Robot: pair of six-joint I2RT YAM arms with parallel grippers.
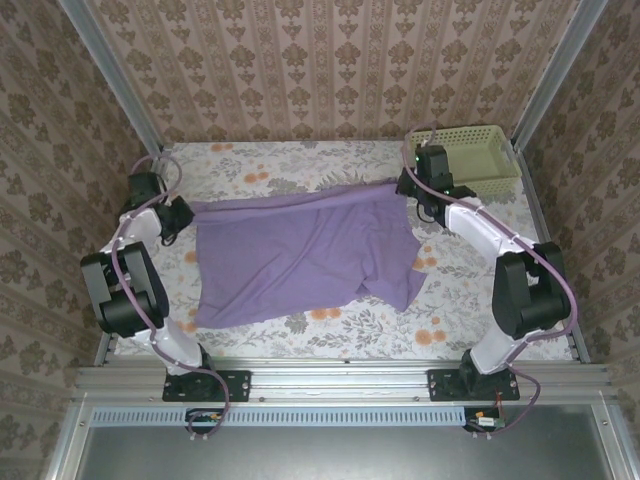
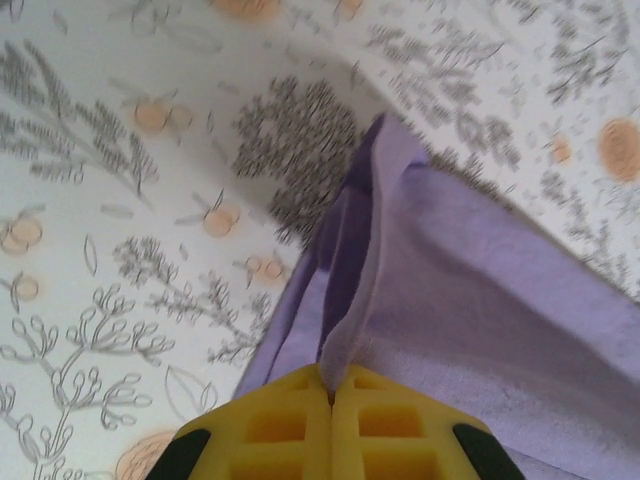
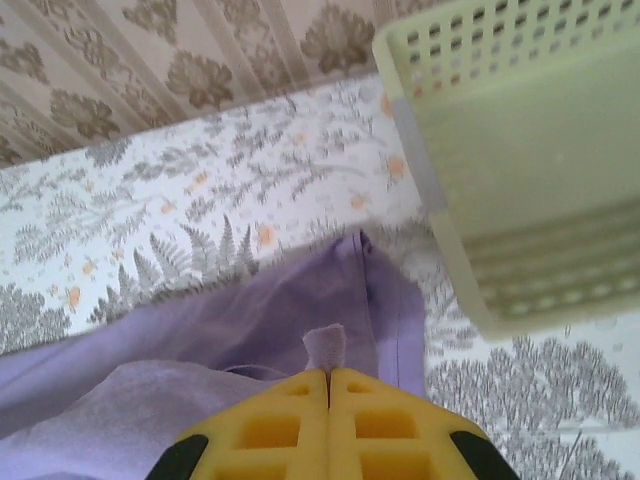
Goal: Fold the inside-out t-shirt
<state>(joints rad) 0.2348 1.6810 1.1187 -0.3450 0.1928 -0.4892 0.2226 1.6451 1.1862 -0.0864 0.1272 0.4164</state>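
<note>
The lavender inside-out t-shirt (image 1: 300, 255) lies spread over the middle of the flowered table, its far edge stretched between both arms. My left gripper (image 1: 183, 213) is at its far left corner; in the left wrist view the yellow jaws (image 2: 330, 385) are shut on a pinched fold of the t-shirt (image 2: 480, 290). My right gripper (image 1: 410, 188) is at the far right corner. There the yellow jaws (image 3: 328, 375) are shut on the t-shirt (image 3: 250, 320), a small tab of cloth sticking out between them.
A pale green mesh basket (image 1: 478, 158) stands at the back right corner, close beside the right gripper, and its wall (image 3: 480, 150) looms near in the right wrist view. Patterned walls close the table on three sides. Bare tablecloth (image 1: 470, 300) lies right of the shirt.
</note>
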